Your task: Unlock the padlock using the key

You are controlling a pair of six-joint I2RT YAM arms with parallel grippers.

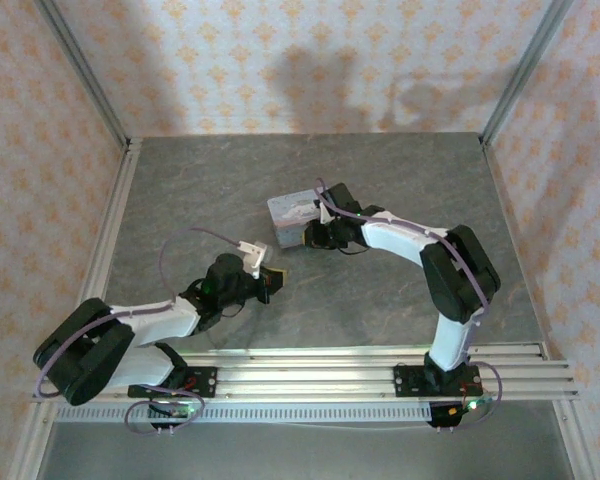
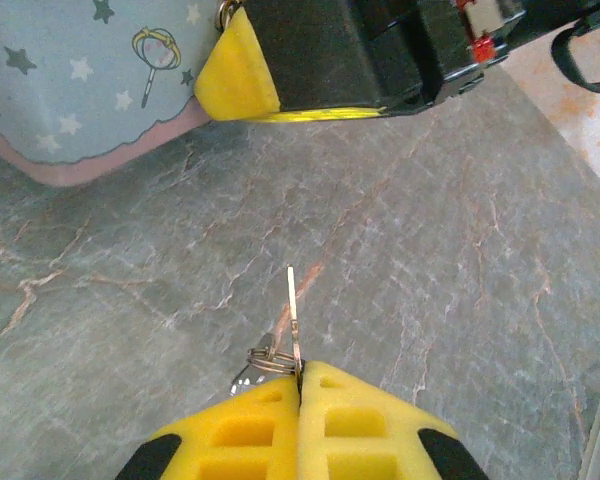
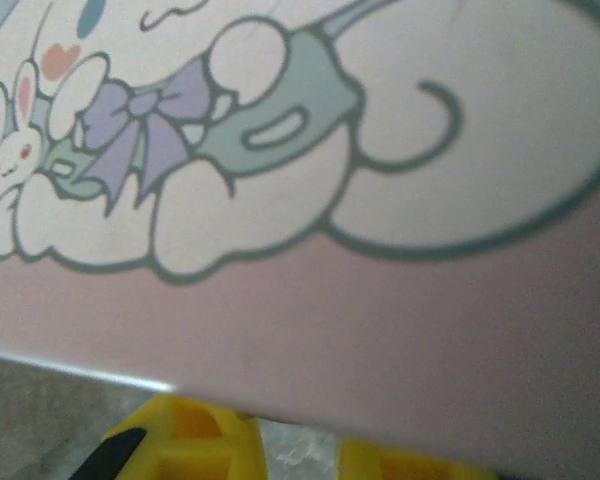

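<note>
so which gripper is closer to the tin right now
Right. The right gripper is right up against the edge of the tin. The left gripper sits back toward the arm bases, apart from the tin, pinching the key.

Soft, even light is thrown from about 6 o'clock, and blurred grey shadows are cast on the back wall [image 1: 230, 60] at 12 o'clock. The key [image 2: 294, 320] and worktop [image 2: 430, 250] are rendered sharply; the tin [image 3: 380, 200] is seen clearly enough, at most slightly soft up close.
</note>
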